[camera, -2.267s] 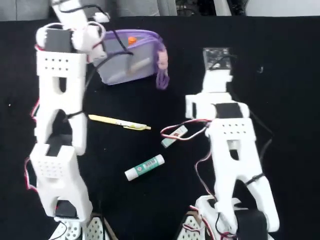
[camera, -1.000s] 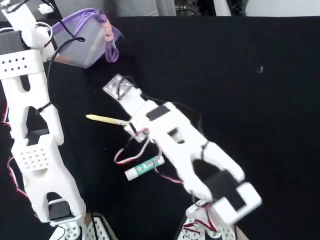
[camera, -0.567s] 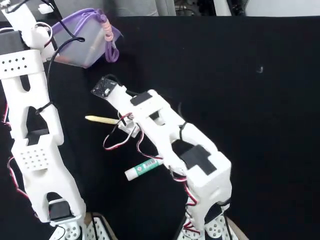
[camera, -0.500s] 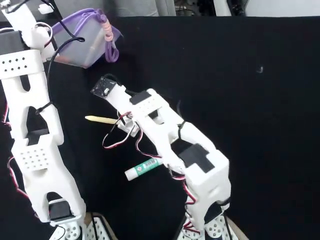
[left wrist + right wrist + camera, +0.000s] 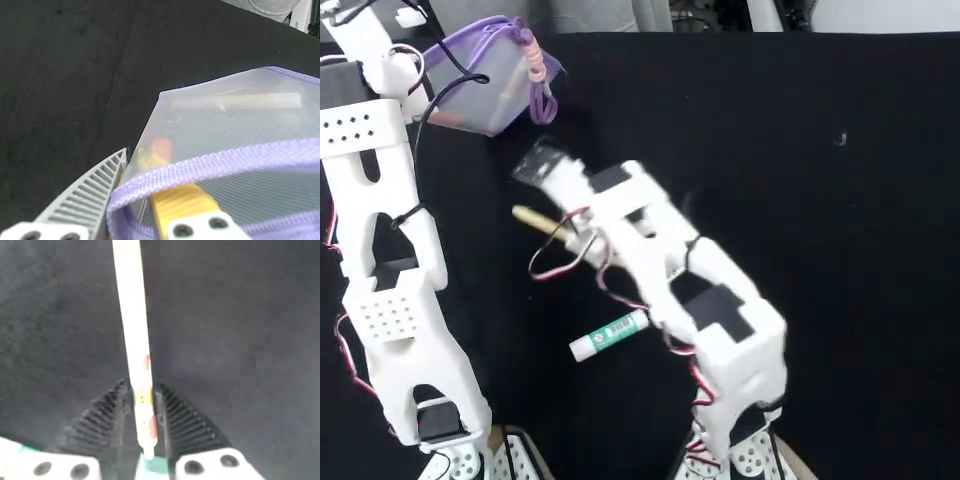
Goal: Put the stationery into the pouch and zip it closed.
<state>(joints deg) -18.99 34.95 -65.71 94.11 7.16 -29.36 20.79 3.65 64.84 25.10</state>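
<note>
**Desk:** What's on the high view?

**Operator:** I see the left arm (image 5: 380,200) along the left side of the table (image 5: 840,250). The pouch (image 5: 485,85) is at its far end, by the table's far left corner, with a purple strap (image 5: 540,85) hanging off it. The right arm (image 5: 670,270) lies slantwise across the middle. A yellow pen (image 5: 535,219) sticks out from under its wrist, pointing toward the left arm. The glue stick (image 5: 608,335) lies on the cloth nearer the arms' bases, just beside the right arm and apart from the pen.

**Desk:** Left wrist?

**Operator:** My left gripper (image 5: 137,175) is pinching the pouch's purple-edged rim. The grey finger (image 5: 95,200) is outside and the yellow finger (image 5: 180,205) is inside the open mouth. Through the mesh wall I make out a pale stick (image 5: 250,101) and something orange (image 5: 161,147); I can't tell what they are.

**Desk:** Right wrist?

**Operator:** My right gripper (image 5: 141,387) is clamped on the pen, one ribbed finger pressed to each side near one end. The rest runs straight out over the black cloth. I can't tell whether it's clear of the cloth.
</note>
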